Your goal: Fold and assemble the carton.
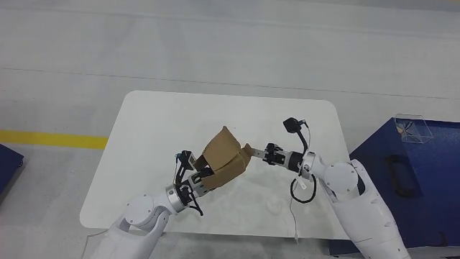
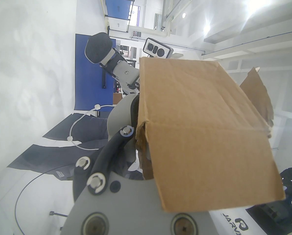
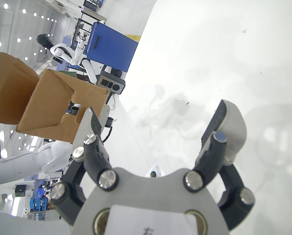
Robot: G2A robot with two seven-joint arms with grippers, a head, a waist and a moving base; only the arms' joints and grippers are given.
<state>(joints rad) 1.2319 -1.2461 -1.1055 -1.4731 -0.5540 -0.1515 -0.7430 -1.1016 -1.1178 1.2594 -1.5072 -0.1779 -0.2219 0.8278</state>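
i am seeing carton (image 1: 224,157) sitting raised over near-centre of white table (image 1: 158,126), partly folded, flaps standing open. left gripper (image 1: 197,178) is clamping carton's near-left side, fingers closed on cardboard. right gripper (image 3: 153,123) is sitting at carton's right edge, jaws spread wide, gripping nothing. one finger (image 3: 93,121) is lying just beside cardboard flap; i cannot tell whether touching.
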